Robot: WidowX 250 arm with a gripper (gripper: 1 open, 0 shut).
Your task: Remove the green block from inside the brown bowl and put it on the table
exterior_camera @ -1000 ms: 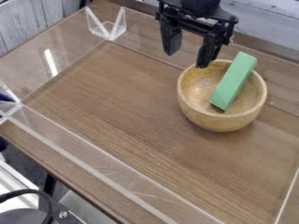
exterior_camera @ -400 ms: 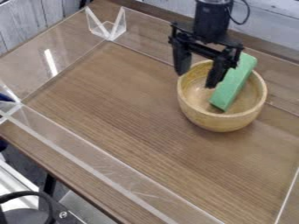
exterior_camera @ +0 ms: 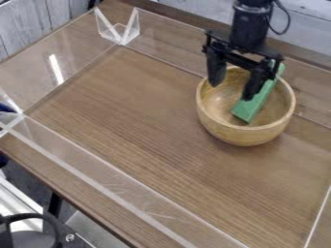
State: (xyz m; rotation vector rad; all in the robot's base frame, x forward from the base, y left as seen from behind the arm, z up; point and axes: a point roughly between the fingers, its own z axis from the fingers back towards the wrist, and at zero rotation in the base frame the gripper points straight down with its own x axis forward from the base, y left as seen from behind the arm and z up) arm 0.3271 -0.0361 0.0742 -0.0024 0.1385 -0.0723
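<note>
- Since the earlier frame the gripper [exterior_camera: 246,76] has come down and a little to the right, from above the rim to the bowl's mouth; the bowl and the block keep their places.
- Its fingers stand wide apart, with nothing clamped between them; one is by the bowl's left side, the other near the block.
- The green block [exterior_camera: 255,104] lies inside the brown bowl [exterior_camera: 246,137], along its right part, its far end leaning up toward the rim.
- The step in hand looks like lining up for the grasp. The open fingers should shift further right until one can pass on each side of the bar's long edges.
- Turning the wrist to match the bar's slant would help the pads meet its narrow width squarely; a skewed pinch could roll it against the wall.
- Go down only far enough to grip the sides, then lift straight up past the rim before moving over the table [exterior_camera: 123,111].
- The block is plain, matt-looking green, slim and straight-edged, probably easy to pinch across.
- The bowl is round, light tan wood with thick walls and a smooth pale inside, where the bar could slide if nudged.
- The tabletop is brown wood grain, flat enough to lay the bar down on.
</note>
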